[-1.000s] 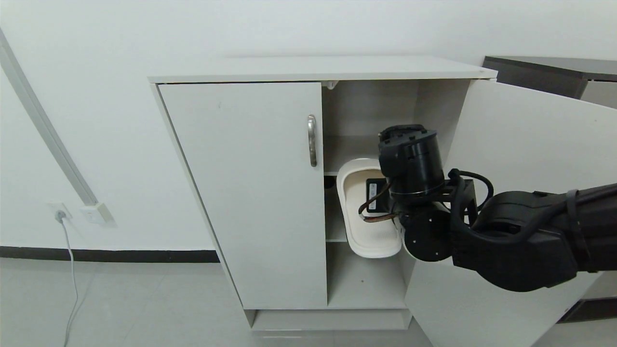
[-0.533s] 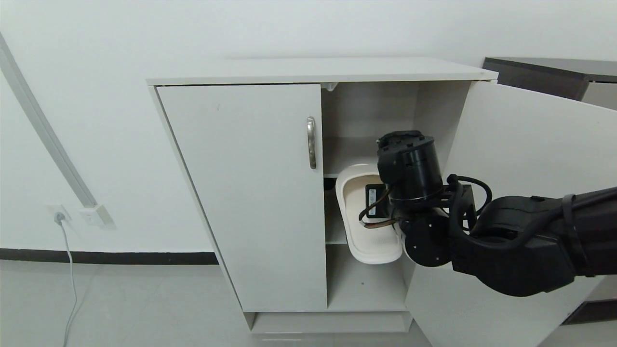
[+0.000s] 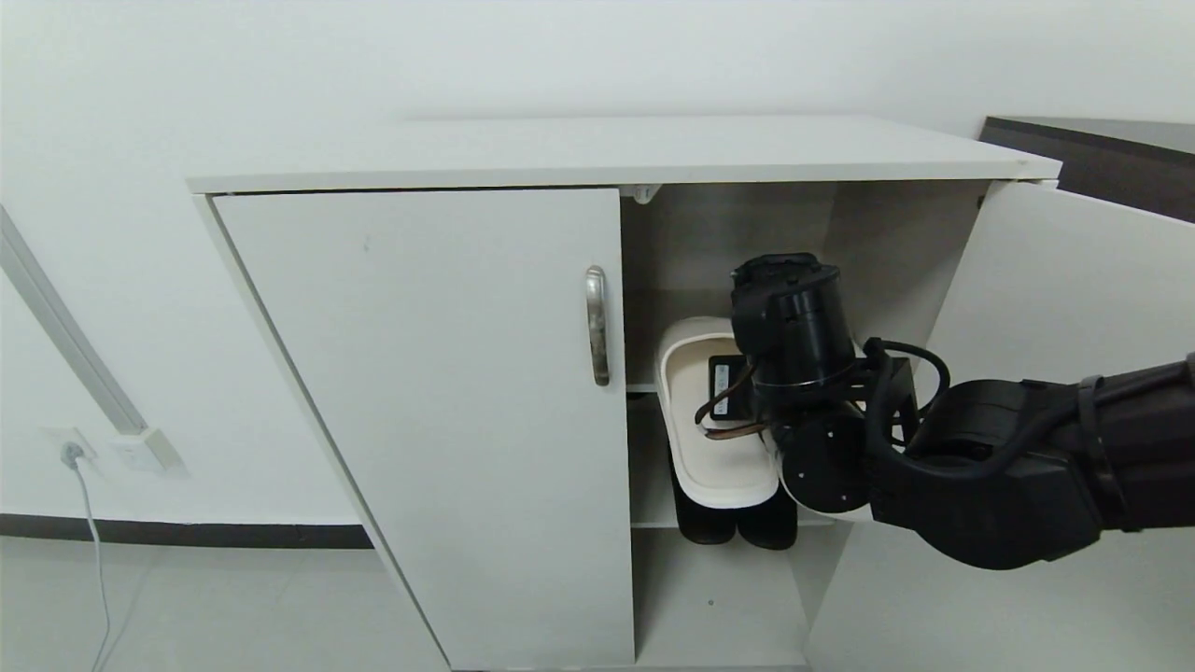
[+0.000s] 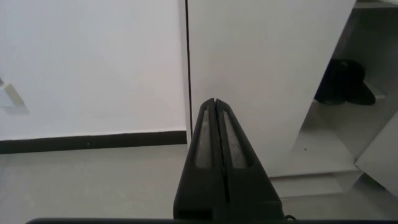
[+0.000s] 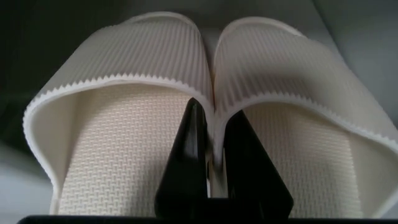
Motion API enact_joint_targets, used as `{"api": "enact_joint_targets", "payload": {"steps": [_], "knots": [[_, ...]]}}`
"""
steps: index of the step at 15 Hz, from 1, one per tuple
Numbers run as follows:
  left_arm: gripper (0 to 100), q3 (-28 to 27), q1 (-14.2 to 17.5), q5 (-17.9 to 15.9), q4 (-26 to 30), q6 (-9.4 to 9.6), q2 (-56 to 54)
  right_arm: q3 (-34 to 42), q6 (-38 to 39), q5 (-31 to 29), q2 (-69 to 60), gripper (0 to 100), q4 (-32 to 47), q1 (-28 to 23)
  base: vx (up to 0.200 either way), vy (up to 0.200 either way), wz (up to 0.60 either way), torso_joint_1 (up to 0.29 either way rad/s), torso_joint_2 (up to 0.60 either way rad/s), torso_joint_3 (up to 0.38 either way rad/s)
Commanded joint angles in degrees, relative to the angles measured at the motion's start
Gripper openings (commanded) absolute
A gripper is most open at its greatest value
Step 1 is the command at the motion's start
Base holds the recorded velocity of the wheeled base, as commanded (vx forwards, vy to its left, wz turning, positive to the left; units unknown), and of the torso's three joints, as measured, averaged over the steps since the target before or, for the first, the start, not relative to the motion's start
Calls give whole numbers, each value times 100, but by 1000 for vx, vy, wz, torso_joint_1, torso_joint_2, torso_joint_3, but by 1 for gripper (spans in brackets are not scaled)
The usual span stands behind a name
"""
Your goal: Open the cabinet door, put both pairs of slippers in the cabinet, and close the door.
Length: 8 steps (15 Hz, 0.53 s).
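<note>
Pinches the white slippers (image 5: pixel 124 143) together by their touching inner edges with the right gripper (image 5: pixel 213 118), in the cabinet's (image 3: pixel 607 149) open half, just above the black slippers (image 3: pixel 738 527) on its shelf. Holds the left gripper (image 4: pixel 214 124) closed and empty, facing the cabinet's shut door (image 3: pixel 439 392).

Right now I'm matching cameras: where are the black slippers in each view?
Head view: black slippers on the lower shelf, below the white slippers.
Left wrist view: on the shelf, beyond the closed door.
Right wrist view: white slippers in the right claw instead.
Shared landmark: the closed door.
</note>
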Motion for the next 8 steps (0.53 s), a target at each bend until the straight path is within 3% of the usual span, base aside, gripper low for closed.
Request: {"api": "enact_joint_targets", "payload": {"steps": [1,8], "knots": [[0,0,2,1,0,-1,7,17,1,-1,20,0,-25,7,0,0,0,0,0,0],[0,0,2,1,0,-1,7,-62,-51,430,451,0,-482,-353,0,0,0,0,0,0]]}}
